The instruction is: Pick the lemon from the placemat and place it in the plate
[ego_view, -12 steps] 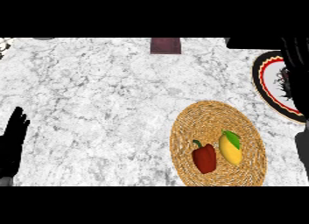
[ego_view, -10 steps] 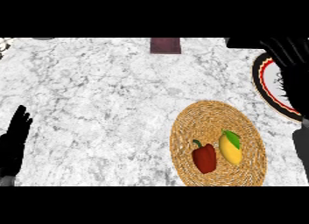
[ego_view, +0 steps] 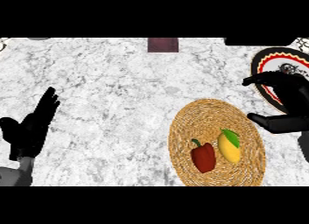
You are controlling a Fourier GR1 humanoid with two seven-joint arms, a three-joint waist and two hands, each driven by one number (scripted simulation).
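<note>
**Lemon untouched, right hand spread beside the mat**

Status from where I stand: the lemon [ego_view: 229, 147] lies on the woven placemat [ego_view: 182, 131], right half of it, green leaf end pointing away from the robot. A red bell pepper [ego_view: 204, 156] sits just beside it on the lemon's left, close enough that they look near touching. Nothing holds the lemon.

Right hand [ego_view: 292, 103] is at the mat's right edge, partly over the plate [ego_view: 268, 59], which sits at the far right of the marble worktop [ego_view: 105, 87]. Fingers spread, thumb set wide apart from them, nothing between. It hangs beside the mat and is not over the lemon.

Left hand [ego_view: 29, 129] rests at the left edge, fingers straight and up, holding nothing. Not part of this.

Step in hand, my read: the approach. Grasp not yet made, so the task is at its start.

Next move calls for:
- bring the right hand in toward the robot's left and nearer its body, until it is over the lemon
- come down with fingers on one side and thumb on the other, keeping off the pepper
- close round the lemon, lift, carry it right and away to the plate

Risk: the pepper is tight against the lemon's left, so a finger going down on that side could nudge it. The plate's pattern is partly hidden by the hand, so I can't tell whether anything lies on it.
</note>
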